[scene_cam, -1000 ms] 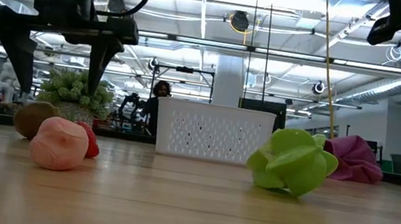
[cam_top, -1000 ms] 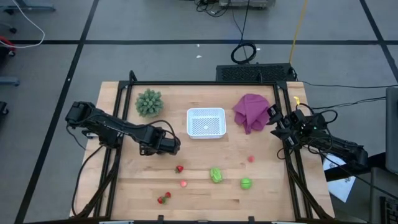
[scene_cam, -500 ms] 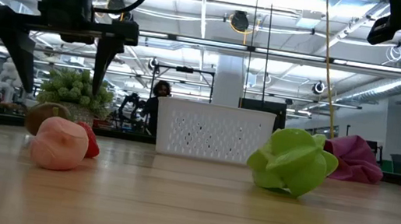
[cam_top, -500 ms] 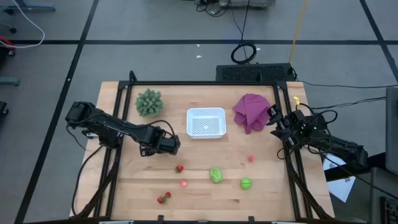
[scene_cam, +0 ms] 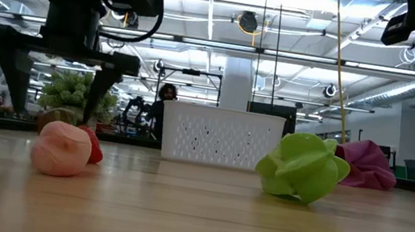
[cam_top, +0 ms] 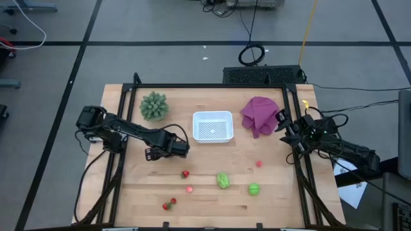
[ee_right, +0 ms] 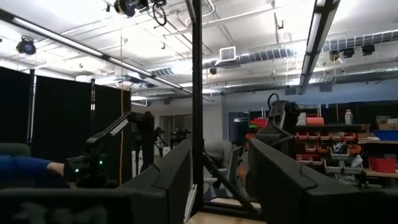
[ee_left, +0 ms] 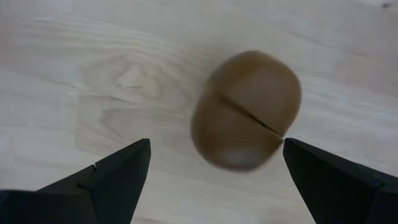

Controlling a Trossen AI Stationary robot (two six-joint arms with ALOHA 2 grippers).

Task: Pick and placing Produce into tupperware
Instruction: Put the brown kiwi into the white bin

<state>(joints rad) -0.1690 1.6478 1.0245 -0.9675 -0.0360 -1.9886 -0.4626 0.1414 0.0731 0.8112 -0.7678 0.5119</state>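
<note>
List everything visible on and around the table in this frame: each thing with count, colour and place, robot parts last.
brown oval produce: one, brown, on the table between the open left fingers, untouched
red and pink produce: five bits; four front left, one right of centre
green produce: two, bright green, front centre, second to its right
tupperware: one, white, perforated, table centre back, nothing in it
spiky plant: one, grey-green, back left
cloth: one, purple, crumpled, back right
table: one, light wood
left gripper: open, low over the brown oval
right gripper: raised at the table's right edge, beside the cloth
</note>
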